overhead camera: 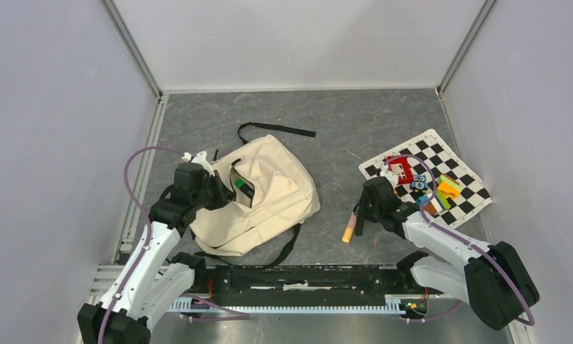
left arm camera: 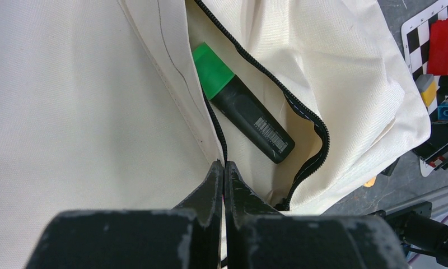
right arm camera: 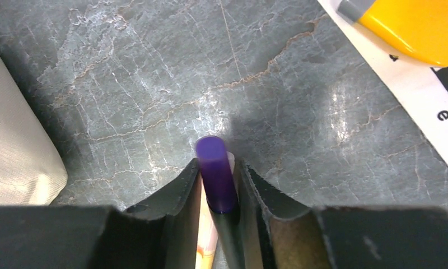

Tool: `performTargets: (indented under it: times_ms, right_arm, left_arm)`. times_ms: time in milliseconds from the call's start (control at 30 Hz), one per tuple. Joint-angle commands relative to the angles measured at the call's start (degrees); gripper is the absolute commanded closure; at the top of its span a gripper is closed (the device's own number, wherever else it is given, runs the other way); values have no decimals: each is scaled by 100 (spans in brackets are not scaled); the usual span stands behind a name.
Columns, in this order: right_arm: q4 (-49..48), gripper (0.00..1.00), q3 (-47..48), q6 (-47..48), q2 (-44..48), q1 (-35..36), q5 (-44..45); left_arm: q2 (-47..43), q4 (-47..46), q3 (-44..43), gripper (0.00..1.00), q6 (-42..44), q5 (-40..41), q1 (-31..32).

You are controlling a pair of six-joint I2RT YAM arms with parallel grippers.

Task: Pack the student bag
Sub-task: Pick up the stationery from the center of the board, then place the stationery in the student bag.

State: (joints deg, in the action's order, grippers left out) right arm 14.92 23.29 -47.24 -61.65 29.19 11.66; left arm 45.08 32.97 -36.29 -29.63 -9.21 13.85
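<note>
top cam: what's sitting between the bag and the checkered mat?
Top view: the right gripper sits between bag and checkered mat, fingers either side of a purple-capped pen; an orange-tipped pen lies beside it. Otherwise bare table.

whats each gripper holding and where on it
Left gripper pinches the student bag at the zipper edge of its opening. Right gripper: jaws flank a purple-capped marker at its cap; firm grip unclear.
</note>
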Motion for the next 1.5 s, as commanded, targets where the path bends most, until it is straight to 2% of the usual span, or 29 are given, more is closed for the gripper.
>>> performTargets:
  times_ms: [0,300,567,767,900,1133,1300,1467]
  right_arm:
    - [288,70,-237,175,-45,8,389]
    - [462,100,86,984,574,12,869]
    - [331,100,500,2068,1171,42,565]
    - [-55,100,1138,2285,1108,395,-383]
    - [-458,100,1968,2288,650,1336,-155]
    - [-992,100,3659,2701,-788,2776,406]
    - [-1650,100,4472,2687,-1863,3112,-14]
    - [-1559,100,5389,2654,-2977,3168,-531]
  left_arm:
    - [-127,-133,-175,98,272,59,-66]
    - [-219,-135,-144,98,249,18,-66]
    - [-224,-85,-155,98,248,180,-66]
    - [-273,-63,-138,98,207,265,-62]
    - [-290,-61,-146,98,203,326,-66]
    - [-368,-36,-154,98,198,420,-67]
    - [-464,-19,-143,98,208,462,-66]
    - [-463,-20,-154,98,210,464,-66]
